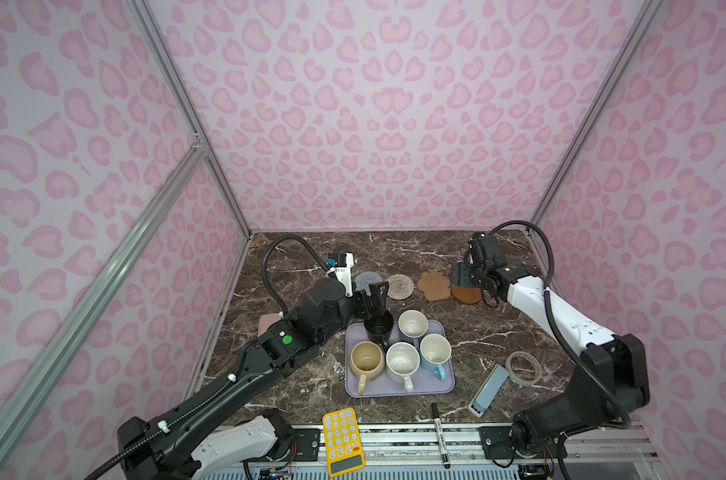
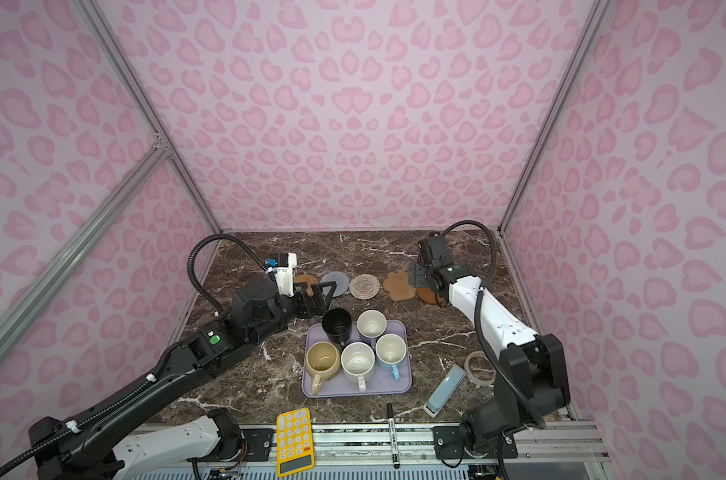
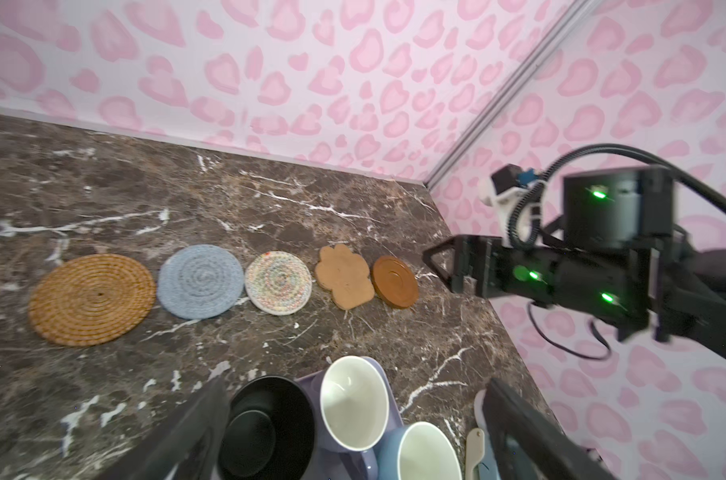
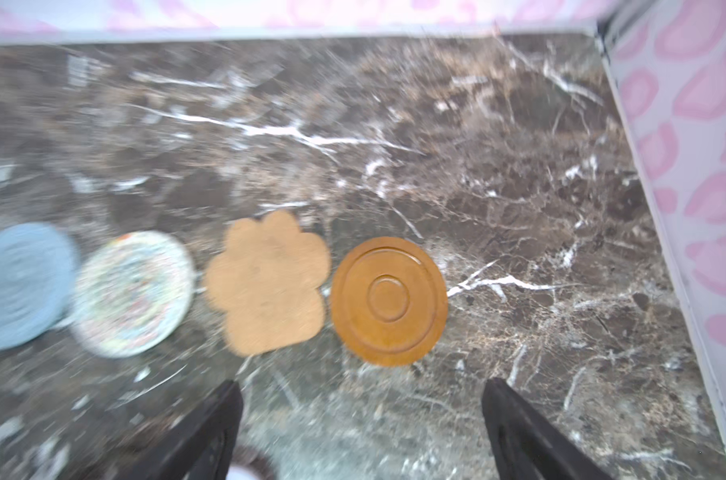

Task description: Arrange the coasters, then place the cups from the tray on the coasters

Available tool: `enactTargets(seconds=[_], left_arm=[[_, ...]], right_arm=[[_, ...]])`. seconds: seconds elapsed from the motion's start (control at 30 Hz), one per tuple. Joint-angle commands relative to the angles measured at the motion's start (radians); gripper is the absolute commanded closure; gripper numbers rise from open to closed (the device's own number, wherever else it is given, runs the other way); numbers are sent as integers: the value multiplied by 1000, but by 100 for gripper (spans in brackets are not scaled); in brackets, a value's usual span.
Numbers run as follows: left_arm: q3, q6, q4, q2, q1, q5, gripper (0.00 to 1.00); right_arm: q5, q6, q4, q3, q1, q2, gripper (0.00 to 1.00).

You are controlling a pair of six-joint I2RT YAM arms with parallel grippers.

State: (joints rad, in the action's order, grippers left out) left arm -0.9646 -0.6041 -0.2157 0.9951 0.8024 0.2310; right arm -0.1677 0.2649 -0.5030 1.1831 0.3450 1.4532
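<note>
We list five coasters laid flat in one row across the far part of the marble table [image 1: 457, 328]. From the left arm's side they are:
- woven orange-tan round [image 3: 92, 300]
- grey-blue round [image 3: 201, 281]
- cream round [image 3: 278, 283]
- tan paw shape [image 3: 344, 276]
- rimmed brown wooden disc [image 3: 395, 281]

Each lies just beside the next.

Toward the front we list the lavender tray [image 1: 425, 383], which carries all five cups upright. The black cup [image 1: 379, 327] and lavender cup [image 1: 413, 324] form the far row. The beige-yellow cup [image 1: 366, 360], speckled white cup [image 1: 402, 361] and light blue cup [image 1: 435, 353] form the near row.

Left gripper [image 1: 376, 295]: jaws spread wide, holding nothing, poised above the black cup's far rim.

Right gripper [image 4: 362, 386]: jaws likewise wide apart, holding nothing, hanging just beside the wooden disc and clear of it.

Sundries:
- pale tape ring [image 1: 523, 366] and blue-grey oblong case [image 1: 489, 388] on the right
- pink case [image 1: 267, 322] on the left, partly hidden by the arm
- yellow calculator [image 1: 343, 440] and black marker [image 1: 440, 434] at the front edge
</note>
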Motion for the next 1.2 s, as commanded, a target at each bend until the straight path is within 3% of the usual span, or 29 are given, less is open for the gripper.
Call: enactTargets(seconds=[0.0, 0.1, 0.13, 0.2, 0.37, 0.5, 0.63, 0.73, 0.87, 1.17], left_arm=[[35, -12, -33, -57, -2, 92, 3], [78, -19, -20, -112, -3, 98, 6], [96, -12, 5, -129, -2, 81, 12], [111, -18, 5, -143, -2, 39, 4], [69, -142, -126, -116, -2, -36, 3], [64, -246, -210, -82, 9, -89, 3], [49, -312, -295, -11, 54, -83, 2], [27, -358, -342, 69, 88, -72, 2], [-3, -463, -406, 151, 107, -64, 3], [-52, -496, -403, 268, 136, -62, 20]], right_arm=[[15, -65, 25, -75, 63, -120, 5], [78, -106, 79, -174, 121, -274, 2], [121, -105, 112, -215, 124, -321, 2], [168, -60, 221, -325, 124, -427, 2], [371, -70, 206, -383, 123, -514, 2], [474, -44, 288, -443, 129, -536, 2], [487, -38, 333, -465, 147, -513, 2], [530, -55, 326, -451, 165, -475, 5], [627, -107, 259, -410, 175, -422, 2], [619, -96, 306, -415, 198, -354, 2]])
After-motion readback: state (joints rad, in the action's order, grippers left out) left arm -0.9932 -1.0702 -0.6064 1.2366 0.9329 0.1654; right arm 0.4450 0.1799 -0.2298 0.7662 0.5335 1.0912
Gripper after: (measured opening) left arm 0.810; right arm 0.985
